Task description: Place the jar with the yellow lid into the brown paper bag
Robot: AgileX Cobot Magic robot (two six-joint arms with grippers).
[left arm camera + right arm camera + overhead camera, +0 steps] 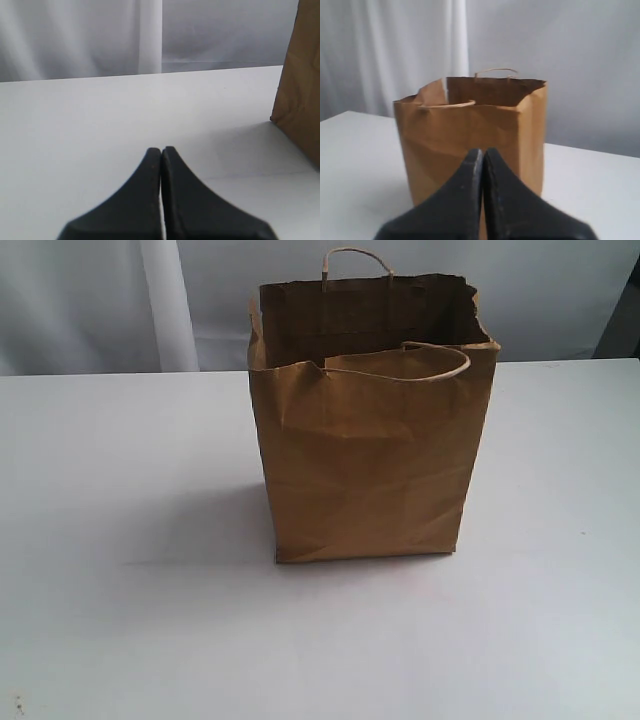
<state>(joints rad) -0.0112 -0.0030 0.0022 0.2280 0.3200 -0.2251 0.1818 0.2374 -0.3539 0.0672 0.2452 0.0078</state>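
Note:
The brown paper bag (pixel 365 465) stands upright in the middle of the white table, mouth open, one cord handle up at the back and the other flopped over the front rim. The yellow-lidded jar is nowhere in view; the bag's inside is mostly hidden. Neither arm shows in the exterior view. My left gripper (pixel 161 149) is shut with nothing in it, low over bare table, with the brown paper bag's (pixel 300 85) side at that view's edge. My right gripper (pixel 482 150) is also shut and empty, pointing at the brown paper bag (pixel 470 135) from a short distance.
The white table (pixel 120 540) stretches wide on both sides of the bag and in front of it. A pale curtain and grey wall (pixel 120 300) close off the back.

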